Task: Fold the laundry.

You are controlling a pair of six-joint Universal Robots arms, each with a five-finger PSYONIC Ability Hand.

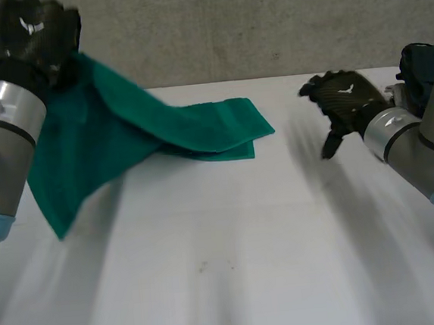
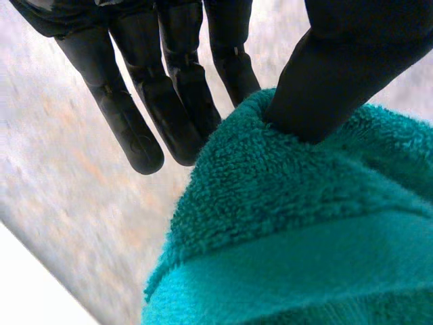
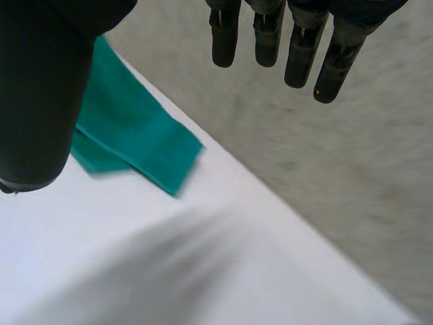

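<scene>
**Green towel hangs from the left hand**

Seen from the head camera, the left hand is up in the air at ten o'clock, grasping the towel by one end. In the left wrist view its thumb digs into the terry cloth near a folded edge. Its fingers hang off to one side, against the background.

From the hand the towel falls two ways. One loose part hangs down towards eight o'clock and ends in a point, with the left arm in front of it. The other part slopes down towards the middle of the white table. That far end lies flat on the table at about twelve o'clock, doubled over itself, close to the grey wall.

The right hand hovers above the table at two o'clock, well apart from the towel. It is released: its fingertips hang loose and straight, its thumb stands apart from them, and it grasps nothing.

Behind the right arm, at the table's three o'clock edge, sits a dark blue thing. I cannot tell what it is.
</scene>
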